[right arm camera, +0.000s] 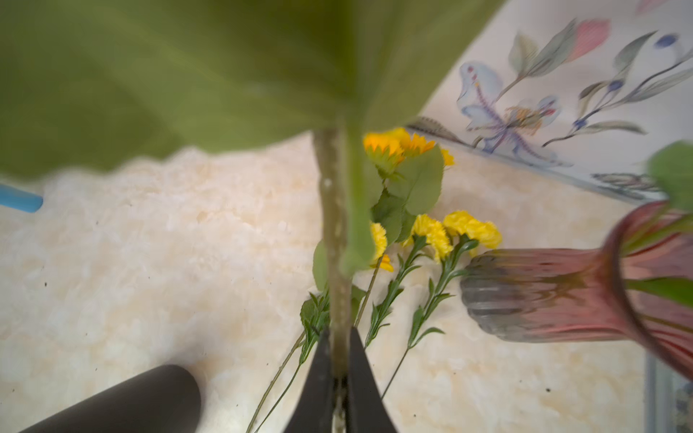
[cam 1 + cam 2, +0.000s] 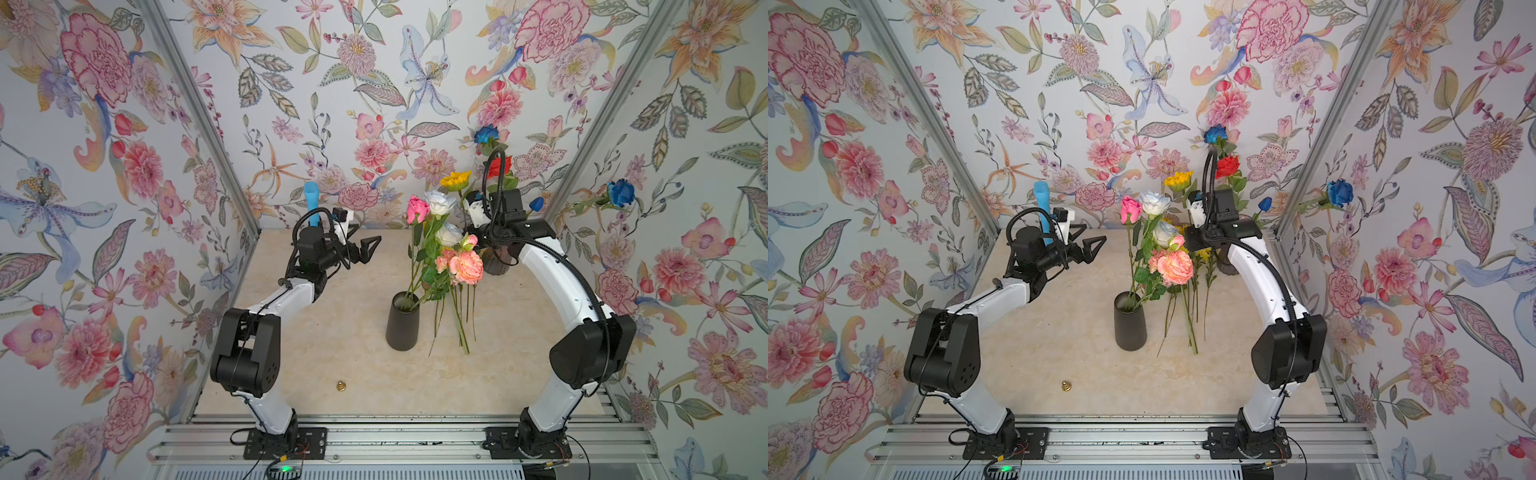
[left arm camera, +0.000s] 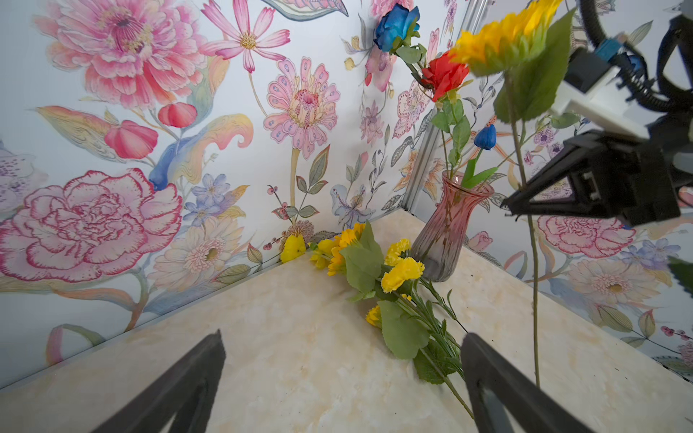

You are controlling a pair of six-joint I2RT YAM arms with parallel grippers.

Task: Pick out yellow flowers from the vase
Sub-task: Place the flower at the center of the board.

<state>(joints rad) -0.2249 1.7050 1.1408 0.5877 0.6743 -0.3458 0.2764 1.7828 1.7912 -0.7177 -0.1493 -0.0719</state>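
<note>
Sunflower (image 2: 456, 179) hangs upright toward the table's (image 2: 316, 332) back right corner, its thin stem (image 1: 333, 225) pinched by the closed right gripper (image 1: 339, 337). Other yellow flowers (image 3: 375, 262) lie below beside the pink vase (image 3: 446, 232). Left gripper (image 3: 343, 335) stands wide open, empty. The stem could swivel in that pinch, or its leaf (image 3: 536, 86) could snag and tip the vase.

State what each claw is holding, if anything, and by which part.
The right claw is shut on the sunflower, gripping its green stem below the leaf. The left claw is open and holds nothing.
</note>
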